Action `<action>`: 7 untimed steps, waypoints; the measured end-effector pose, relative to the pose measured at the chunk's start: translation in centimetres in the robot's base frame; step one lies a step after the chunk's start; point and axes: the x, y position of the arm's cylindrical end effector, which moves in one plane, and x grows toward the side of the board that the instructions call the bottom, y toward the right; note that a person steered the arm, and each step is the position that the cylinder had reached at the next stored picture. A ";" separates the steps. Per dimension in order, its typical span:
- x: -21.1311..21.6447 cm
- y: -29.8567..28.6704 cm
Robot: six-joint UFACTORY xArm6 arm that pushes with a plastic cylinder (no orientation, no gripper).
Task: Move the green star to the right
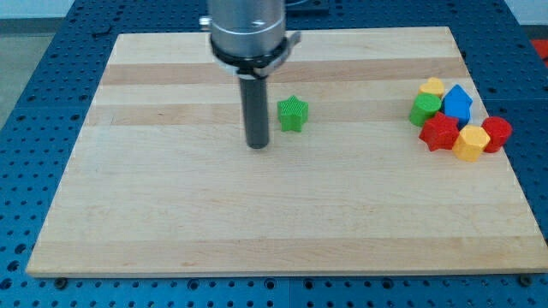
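Observation:
The green star (293, 114) lies on the wooden board (257, 222), a little above the board's middle. My tip (258, 145) rests on the board just to the star's left and slightly below it, with a small gap between them. The dark rod rises from the tip to the arm's grey end at the view's top.
A cluster of blocks sits at the board's right: a yellow block (432, 86), a green block (425, 109), a blue block (458, 104), a red star (440, 132), a yellow hexagon (471, 142) and a red block (497, 133). Blue perforated table surrounds the board.

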 end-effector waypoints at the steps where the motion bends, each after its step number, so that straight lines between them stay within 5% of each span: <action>1: -1.6 -1.1; 2: -4.7 0.6; 5: -1.5 9.6; 7: -4.4 8.0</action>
